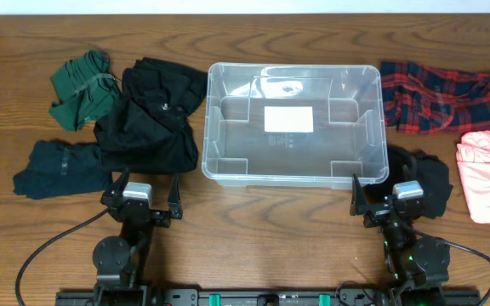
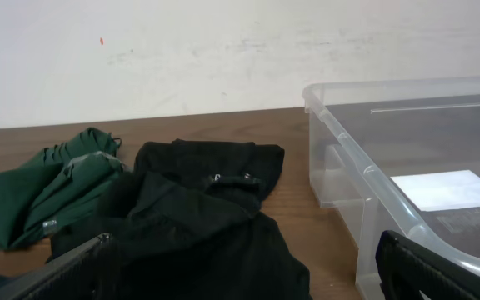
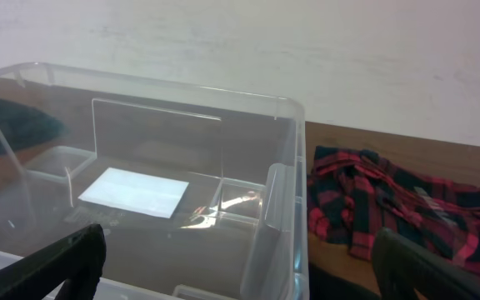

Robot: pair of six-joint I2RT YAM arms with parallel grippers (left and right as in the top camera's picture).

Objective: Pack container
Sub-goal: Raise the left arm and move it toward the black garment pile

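Observation:
The clear plastic container (image 1: pixel 228 81) stands in the middle of the table with only a white label (image 1: pixel 288 118) on its base. It also shows in the left wrist view (image 2: pixel 365 171) and the right wrist view (image 3: pixel 286 158). My left gripper (image 1: pixel 147 194) is open and empty near the front edge, just in front of a black garment (image 1: pixel 151 115). My right gripper (image 1: pixel 388 197) is open and empty by the container's front right corner, next to another black garment (image 1: pixel 428 178).
A green garment (image 1: pixel 82 87) and a dark teal garment (image 1: pixel 58 167) lie at the left. A red plaid shirt (image 1: pixel 441 96) and a pink garment (image 1: pixel 489 174) lie at the right. A white wall stands behind the table.

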